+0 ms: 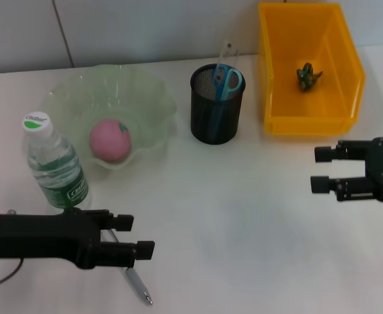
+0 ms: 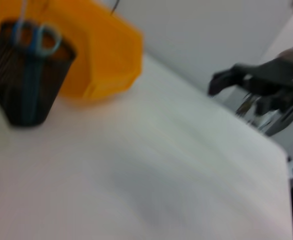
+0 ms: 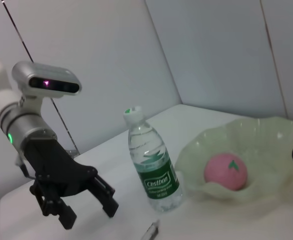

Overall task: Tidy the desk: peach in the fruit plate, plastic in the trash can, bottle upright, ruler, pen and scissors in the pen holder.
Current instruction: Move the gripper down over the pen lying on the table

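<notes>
Left gripper [image 1: 134,235], fingers apart, above pen [image 1: 136,285].

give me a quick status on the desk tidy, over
Left gripper open above the pen; right gripper open, moving near the yellow bin. Pen lies on the desk, not yet held. Nothing in the way.

Even, bright overhead light fell on the white bench [image 1: 244,216]; shadows were soft and faint. The left wrist view was heavily motion-blurred; the other views were sharp.
</notes>
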### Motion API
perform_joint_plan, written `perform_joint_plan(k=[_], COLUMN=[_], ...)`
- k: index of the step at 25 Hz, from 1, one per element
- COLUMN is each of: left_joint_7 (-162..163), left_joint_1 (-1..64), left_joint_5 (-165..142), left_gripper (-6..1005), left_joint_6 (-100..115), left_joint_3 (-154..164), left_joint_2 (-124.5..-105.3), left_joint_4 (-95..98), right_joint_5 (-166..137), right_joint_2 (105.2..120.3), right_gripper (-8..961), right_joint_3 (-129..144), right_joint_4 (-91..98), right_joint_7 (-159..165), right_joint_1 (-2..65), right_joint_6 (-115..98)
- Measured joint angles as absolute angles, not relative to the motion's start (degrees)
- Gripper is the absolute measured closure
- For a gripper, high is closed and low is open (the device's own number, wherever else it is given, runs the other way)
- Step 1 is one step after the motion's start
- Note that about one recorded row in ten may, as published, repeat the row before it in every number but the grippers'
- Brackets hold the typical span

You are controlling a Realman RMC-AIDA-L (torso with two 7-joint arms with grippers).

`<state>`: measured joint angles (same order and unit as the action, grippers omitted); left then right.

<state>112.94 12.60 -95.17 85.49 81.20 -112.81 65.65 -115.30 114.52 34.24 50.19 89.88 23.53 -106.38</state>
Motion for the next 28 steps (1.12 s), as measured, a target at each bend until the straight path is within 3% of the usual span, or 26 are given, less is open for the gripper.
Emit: perform_joint_plan(k=[1,4,6,18,28], left_joint_7=[112.94,141.66,149.52,164.82,154.95], left_joint_1=[12.6,16.0,18.51,33.12,32.05], left_joint_5=[-95.17,-115.14,-120.62,-129.24,-129.2], left_gripper=[201,201,201,199,197], left_joint_6=[85.49,92.6,95.07,95.85,102.17], left_joint_3=[81.2,76.27,75.68,75.01,79.59], left_joint_2=[-112.81,-117.14,-118.14,-118.85,-118.44], left_joint_4=[65.65,79.5,81.33,69.81,79.73], right_joint_5=[-115.3,-115.46,-115.5,-116.23,-117.81], right_joint_2=[114.52,114.51,114.51,113.98,114.3], right_gripper=[195,195,195,194,194], right_joint_3=[34.24,34.24,34.26,31.38,29.96], right_joint_4=[50.19,52.21,52.71,55.83,55.6], right_joint_7=[89.88,89.54,89.35,87.32,88.53], right_joint_1=[23.53,24.49,24.58,24.99,23.63], right_joint_6=[-106.38,-106.28,-106.26,-106.24,-107.73])
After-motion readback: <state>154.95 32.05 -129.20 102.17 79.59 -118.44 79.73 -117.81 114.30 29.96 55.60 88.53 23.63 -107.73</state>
